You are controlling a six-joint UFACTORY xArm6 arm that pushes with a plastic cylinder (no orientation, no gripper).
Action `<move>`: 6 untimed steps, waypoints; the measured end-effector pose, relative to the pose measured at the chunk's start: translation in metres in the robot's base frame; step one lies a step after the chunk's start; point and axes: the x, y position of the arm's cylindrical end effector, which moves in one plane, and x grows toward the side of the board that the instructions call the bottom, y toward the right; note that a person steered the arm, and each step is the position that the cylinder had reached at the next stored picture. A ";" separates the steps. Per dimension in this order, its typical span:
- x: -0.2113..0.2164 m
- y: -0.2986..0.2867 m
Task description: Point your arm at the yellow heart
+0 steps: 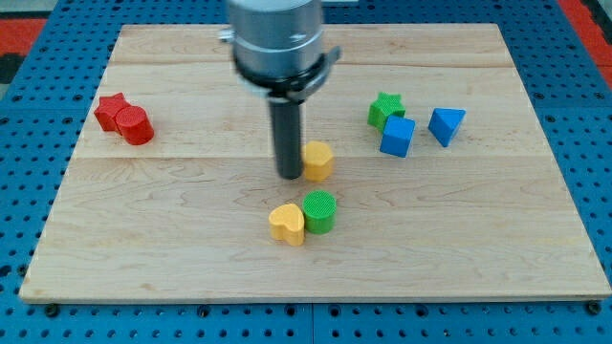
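Rod with my tip [290, 176] near the board's [172, 268] centre, holding nothing, just beside the yellow hexagonal block [317, 161] on its left; yellow heart [287, 224] lies nearer the bottom edge, touching the green cylinder [320, 211] on its right; risks as judged: a descending path may overrun and shove the heart, or jostle the cylinder with it; stopping here might indicate the wrong yellow block; red, green and blue blocks towards the side edges are uninvolved.
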 end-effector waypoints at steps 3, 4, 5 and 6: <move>0.071 0.108; 0.119 0.020; 0.097 -0.044; 0.063 -0.007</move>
